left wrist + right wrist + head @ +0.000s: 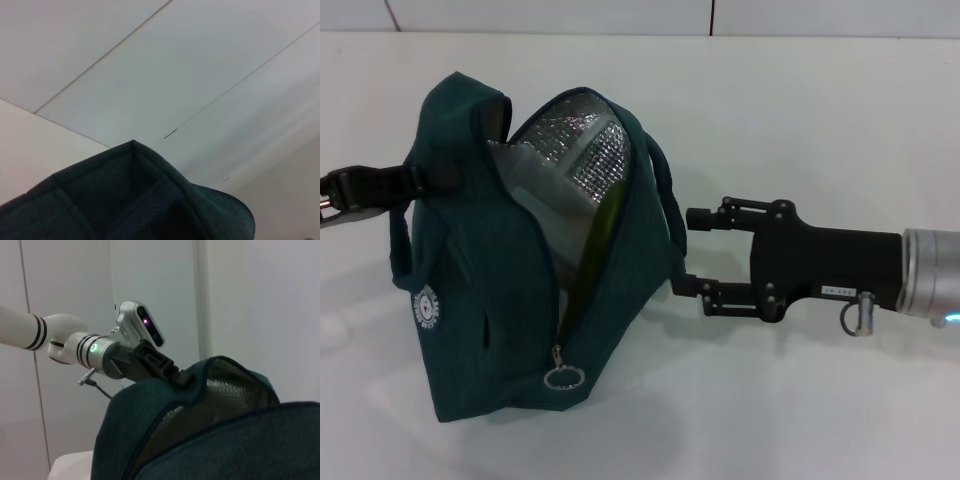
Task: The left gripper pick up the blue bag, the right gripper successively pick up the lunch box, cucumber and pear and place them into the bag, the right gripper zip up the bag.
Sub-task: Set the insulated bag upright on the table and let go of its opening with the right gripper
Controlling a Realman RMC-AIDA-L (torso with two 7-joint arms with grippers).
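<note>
So the big dark teal fabric bag (510, 260) with the silver foil lining sits left of centre on the white table (800, 130), leaning a bit, its mouth gaping open toward about 1 o'clock. The zip is only closed along the lower stretch, and the metal ring zip pull (563, 378) hangs near the bottom front, around 6 o'clock on the bag. A small round white logo (425, 309) is on the side at roughly 8 o'clock.

Inside the opening you can see a strip of something dark green against the foil, which looks like the long green cucumber (603, 240). Can't make out anything else in there.

The black two-fingered left gripper (415, 183) comes in from 9 o'clock and is clamped onto the bag's upper edge; the right wrist view shows it (172, 374) biting the fabric rim.

The black two-fingered right gripper (688, 252) is at 3 o'clock of the bag, pointing at it, fingers spread wide with nothing between them. Its upper fingertip sits just beside the padded loop handle (665, 190), and the lower one is right at the bag's side wall, touching or nearly so.
</note>
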